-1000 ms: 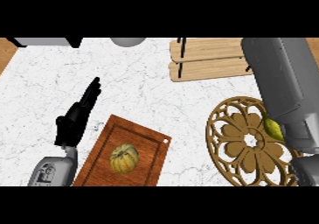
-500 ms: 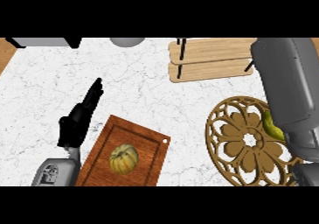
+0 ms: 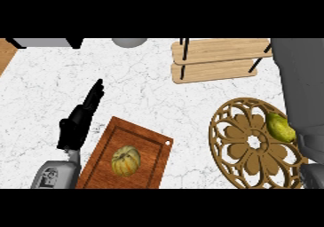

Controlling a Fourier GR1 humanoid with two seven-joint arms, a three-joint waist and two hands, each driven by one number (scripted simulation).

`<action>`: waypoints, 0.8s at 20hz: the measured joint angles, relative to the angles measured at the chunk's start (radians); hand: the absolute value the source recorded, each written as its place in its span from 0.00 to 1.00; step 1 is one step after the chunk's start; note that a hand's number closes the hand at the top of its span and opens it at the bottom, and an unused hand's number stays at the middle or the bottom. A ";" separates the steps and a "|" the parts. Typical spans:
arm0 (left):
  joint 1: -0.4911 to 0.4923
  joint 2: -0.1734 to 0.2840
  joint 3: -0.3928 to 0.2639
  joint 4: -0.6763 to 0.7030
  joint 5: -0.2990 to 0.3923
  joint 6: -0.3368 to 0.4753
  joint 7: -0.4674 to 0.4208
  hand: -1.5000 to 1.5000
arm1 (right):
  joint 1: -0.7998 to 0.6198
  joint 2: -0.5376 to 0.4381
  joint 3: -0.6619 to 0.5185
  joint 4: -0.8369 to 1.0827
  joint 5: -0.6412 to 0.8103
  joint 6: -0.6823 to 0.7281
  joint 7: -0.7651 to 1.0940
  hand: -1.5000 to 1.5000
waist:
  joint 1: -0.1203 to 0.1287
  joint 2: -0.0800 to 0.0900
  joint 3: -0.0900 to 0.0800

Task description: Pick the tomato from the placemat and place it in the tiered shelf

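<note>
One greenish-yellow tomato (image 3: 280, 127) resting on the openwork placemat (image 3: 252, 144), at its right edge, tight against the grey right forearm (image 3: 307, 97). Right hand hidden, state impossible to tell. Left hand (image 3: 81, 119) far left of the placemat, fingers straight. Tiered shelf (image 3: 216, 60) just beyond the placemat; right arm clearly nearer.

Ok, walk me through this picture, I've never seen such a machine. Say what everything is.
You look down from a humanoid robot's head at a white marble counter. Its left hand, black with straight fingers, rests open and holds nothing. The grey bulk at the right is its right forearm; that hand is out of view. A yellow-green tomato lies on the round openwork placemat. A ribbed squash-like fruit sits on a wooden board. The tiered shelf stands at the far side.
</note>
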 measured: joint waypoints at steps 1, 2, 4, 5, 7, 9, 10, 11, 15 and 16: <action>0.002 -0.004 -0.003 0.003 -0.005 0.006 -0.004 0.50 | -0.006 -0.002 -0.007 -0.020 -0.009 0.000 0.014 0.00 | -0.002 0.000 0.000; -0.005 -0.002 0.000 -0.004 -0.001 0.002 0.008 0.50 | -0.008 -0.001 -0.019 -0.036 -0.022 -0.015 0.015 0.00 | -0.001 -0.001 0.000; 0.009 -0.001 -0.002 -0.012 -0.002 0.002 0.002 0.50 | -0.019 -0.015 -0.049 -0.083 -0.055 -0.026 0.028 0.00 | -0.003 -0.002 0.000; 0.000 0.006 0.007 -0.010 0.006 -0.006 0.008 0.50 | -0.018 -0.022 -0.068 -0.099 -0.072 -0.040 0.027 0.00 | -0.004 -0.002 0.000; -0.006 0.013 0.019 -0.014 0.018 -0.012 0.017 0.50 | -0.020 -0.048 -0.097 -0.139 -0.086 -0.043 0.061 0.00 | -0.007 -0.003 0.000; -0.003 0.012 0.023 0.001 0.018 -0.011 0.002 0.50 | -0.014 -0.083 -0.120 -0.191 -0.091 -0.023 0.111 0.00 | -0.013 -0.004 0.000; 0.008 0.014 0.023 0.000 0.018 -0.014 -0.005 0.50 | -0.009 -0.099 -0.131 -0.217 -0.088 -0.013 0.143 0.00 | -0.014 -0.005 0.000; 0.009 0.014 0.022 -0.005 0.016 -0.012 -0.001 0.50 | 0.001 -0.122 -0.149 -0.243 -0.098 0.008 0.170 0.00 | -0.017 -0.006 0.000; 0.020 0.015 0.025 -0.022 0.017 -0.009 0.010 0.50 | 0.081 -0.201 -0.200 -0.361 -0.142 0.143 0.290 0.00 | -0.028 -0.009 0.000; 0.033 0.016 0.026 -0.023 0.019 -0.010 0.003 0.50 | 0.107 -0.224 -0.218 -0.386 -0.163 0.184 0.312 0.00 | -0.031 -0.010 0.000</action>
